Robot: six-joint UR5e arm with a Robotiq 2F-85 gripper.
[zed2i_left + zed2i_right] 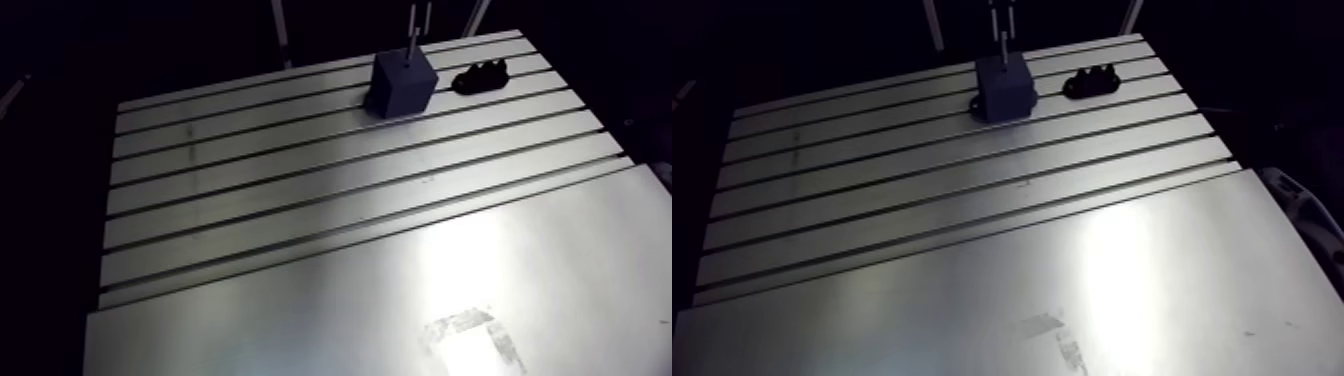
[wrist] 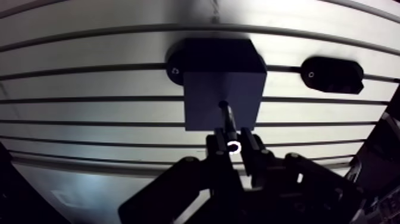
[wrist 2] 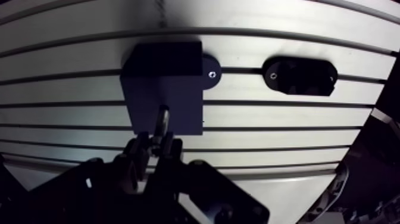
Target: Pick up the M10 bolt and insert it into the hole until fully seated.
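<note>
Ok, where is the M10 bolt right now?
Wrist view: the slim metal bolt is clamped in the black two-finger gripper, its tip at the top face of the dark square block, with the black oval holder beside that block.

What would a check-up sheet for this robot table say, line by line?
Surface: slotted aluminium table, with a pale scuffed patch on its smooth part.
Job's things: bolt upright, tip at the top of the dark blue block; how deep it sits, cannot tell.
Clutter: black holder beside the block, apart from it.
Jaws: shut on the bolt.
Cables: nothing seen.
Surroundings: dark, nothing seen.
</note>
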